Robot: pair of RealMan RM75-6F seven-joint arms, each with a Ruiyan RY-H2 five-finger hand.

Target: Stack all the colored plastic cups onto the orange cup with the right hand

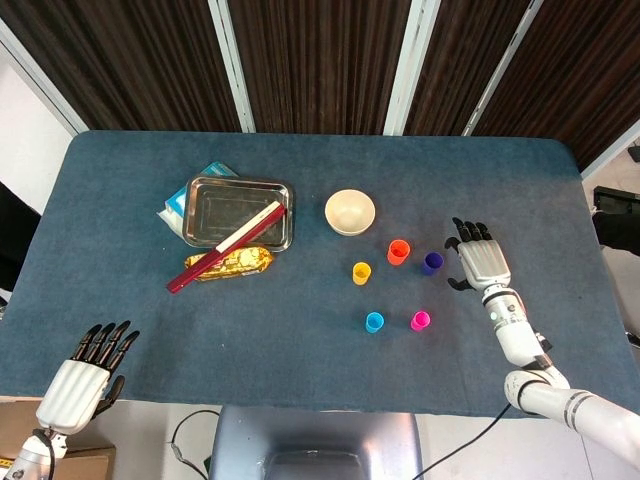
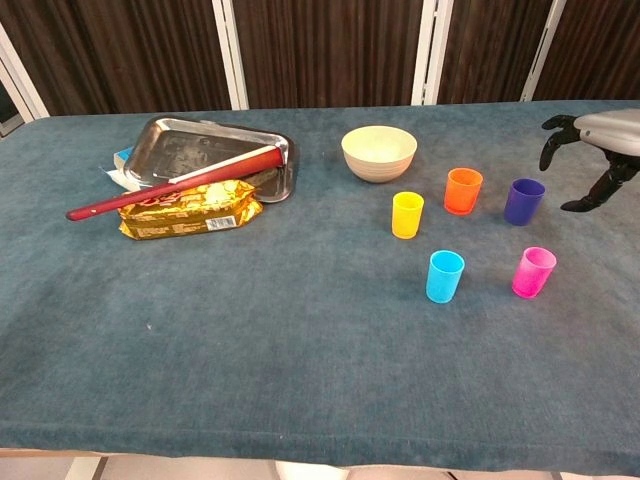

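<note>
The orange cup stands upright right of centre, in front of the cream bowl. Around it stand the purple cup, the yellow cup, the blue cup and the pink cup, all upright and apart. My right hand hovers just right of the purple cup, fingers spread, holding nothing. My left hand hangs open off the table's near left corner, seen only in the head view.
A cream bowl sits behind the cups. At the left lie a steel tray, a red-handled tool across it and a gold snack packet. A blue-white pack pokes from under the tray.
</note>
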